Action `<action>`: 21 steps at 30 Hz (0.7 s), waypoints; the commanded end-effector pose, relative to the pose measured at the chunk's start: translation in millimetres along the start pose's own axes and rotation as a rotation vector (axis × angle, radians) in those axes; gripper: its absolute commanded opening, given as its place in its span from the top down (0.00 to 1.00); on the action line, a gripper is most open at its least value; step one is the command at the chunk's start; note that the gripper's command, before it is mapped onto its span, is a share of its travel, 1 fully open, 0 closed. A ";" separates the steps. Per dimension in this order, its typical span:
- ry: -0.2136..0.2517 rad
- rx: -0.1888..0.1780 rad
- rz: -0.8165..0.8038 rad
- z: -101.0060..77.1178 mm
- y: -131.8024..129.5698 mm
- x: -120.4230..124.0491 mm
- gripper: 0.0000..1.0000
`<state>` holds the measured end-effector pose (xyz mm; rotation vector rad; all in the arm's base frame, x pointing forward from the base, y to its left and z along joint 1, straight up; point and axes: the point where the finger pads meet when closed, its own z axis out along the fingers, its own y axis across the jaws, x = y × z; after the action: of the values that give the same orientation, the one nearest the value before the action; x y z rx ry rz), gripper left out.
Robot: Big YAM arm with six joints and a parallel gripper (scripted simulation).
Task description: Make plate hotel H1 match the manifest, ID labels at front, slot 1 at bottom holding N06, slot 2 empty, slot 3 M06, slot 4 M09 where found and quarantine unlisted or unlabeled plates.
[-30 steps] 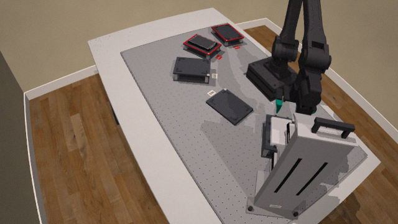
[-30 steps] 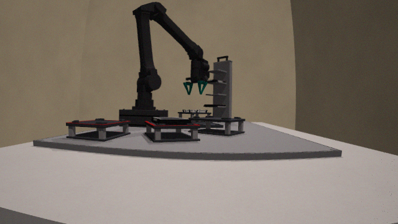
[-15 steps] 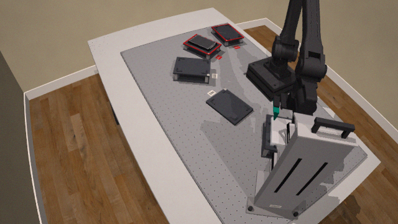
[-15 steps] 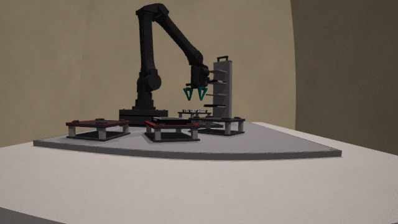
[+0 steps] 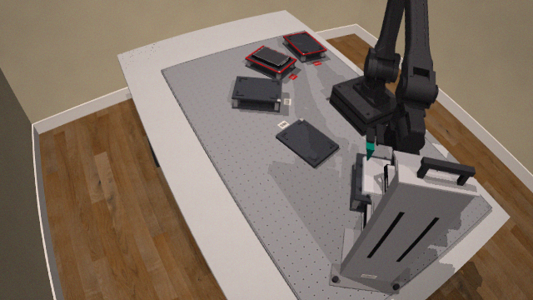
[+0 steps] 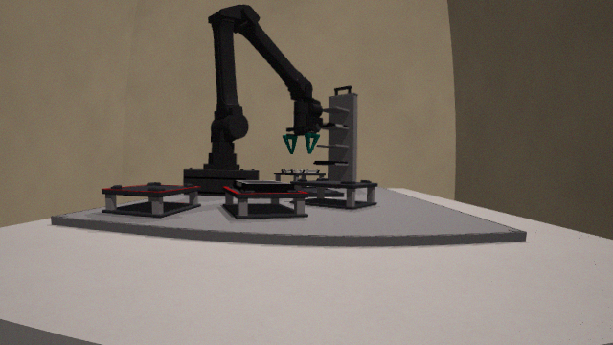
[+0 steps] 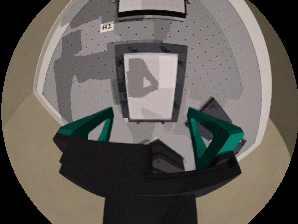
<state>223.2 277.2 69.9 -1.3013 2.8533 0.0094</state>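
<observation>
The plate hotel H1 [image 5: 410,217] is a grey tower with a black handle at the front right of the deck; it also shows in the exterior view [image 6: 343,136]. What its slots hold is hard to tell. A white plate [image 5: 373,177] lies on the landing nest L1 right in front of the hotel, and it fills the middle of the wrist view [image 7: 150,87]. My gripper [image 6: 300,143] hangs open and empty a good way above this plate, its green fingers on either side in the wrist view [image 7: 149,132].
A red-edged quarantine nest [image 5: 271,59] holds a dark plate; the other red-edged nest [image 5: 304,43] is free. A raised dark nest [image 5: 256,92] and a flat dark nest [image 5: 307,142] stand free in mid-deck. The arm's base [image 5: 362,104] is behind the landing nest.
</observation>
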 end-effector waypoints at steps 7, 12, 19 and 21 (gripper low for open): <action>-0.032 0.000 0.014 -4.7 -0.5 -16.3 0.00; -0.008 0.001 0.014 10.3 -0.7 -5.4 0.00; -0.009 0.000 0.014 17.9 -0.7 -5.4 0.00; -0.051 -0.001 0.014 5.5 -0.1 -21.3 0.00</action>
<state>222.0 275.7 50.6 -1.3055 2.8629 0.0012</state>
